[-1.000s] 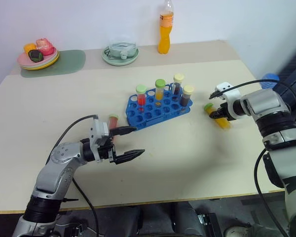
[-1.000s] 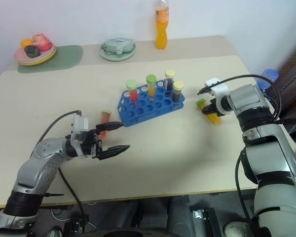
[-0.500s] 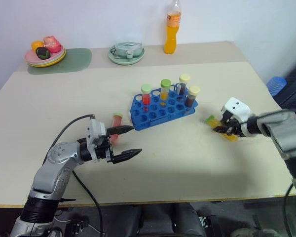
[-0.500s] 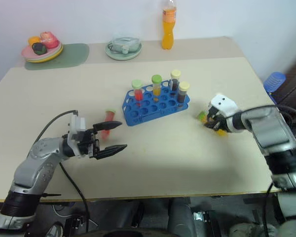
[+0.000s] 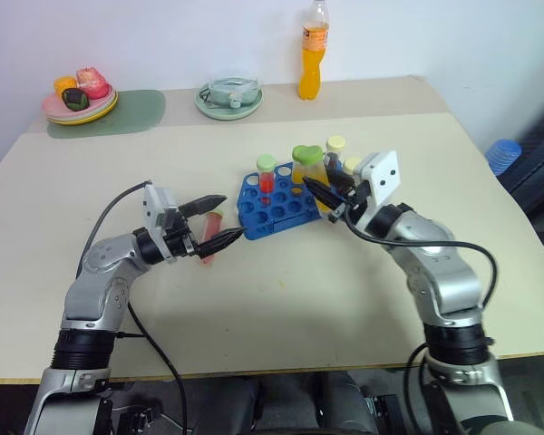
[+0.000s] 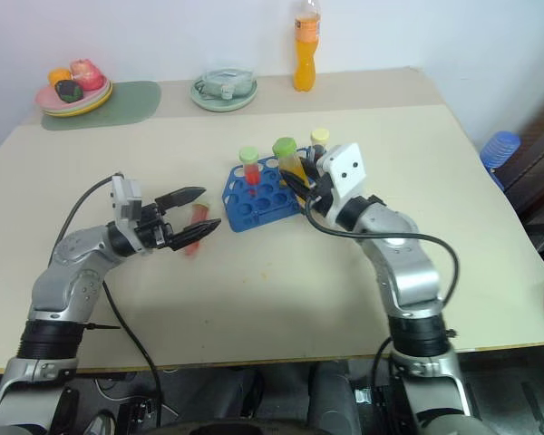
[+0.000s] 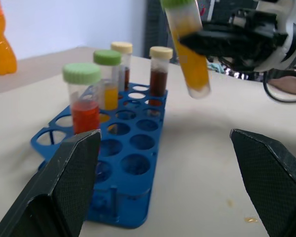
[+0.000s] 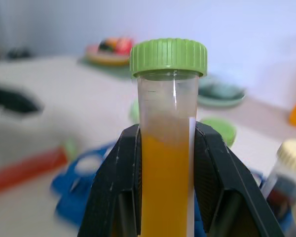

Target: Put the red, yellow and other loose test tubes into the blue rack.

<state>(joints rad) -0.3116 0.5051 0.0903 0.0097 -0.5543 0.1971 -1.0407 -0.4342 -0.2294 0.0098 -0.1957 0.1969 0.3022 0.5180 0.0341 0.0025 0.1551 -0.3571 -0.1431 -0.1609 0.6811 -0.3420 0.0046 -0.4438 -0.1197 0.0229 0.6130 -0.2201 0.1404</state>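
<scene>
You are holding the yellow tube in the right gripper, its fingers clamped on the clear wall below the green cap, and it is hanging tilted over the right end of the rack. That tilt is the main risk: if you are lowering it at this angle, the rounded tip is likely to catch a hole's rim or knock the tubes already standing there, and the light plastic rack could skid on the smooth surface. The tube wall is slick and cylindrical, so it may also be slipping or pivoting between the hard black fingers.

Your left gripper is standing with fingers spread wide and empty, well above the red tube, which is lying on its side just beside the rack's left end. Round as it is, a glancing finger could roll it away or push it against the rack.

The rack is bright blue moulded plastic with a grid of round holes; four capped tubes are standing in it, ribbed screw caps green and cream.
</scene>
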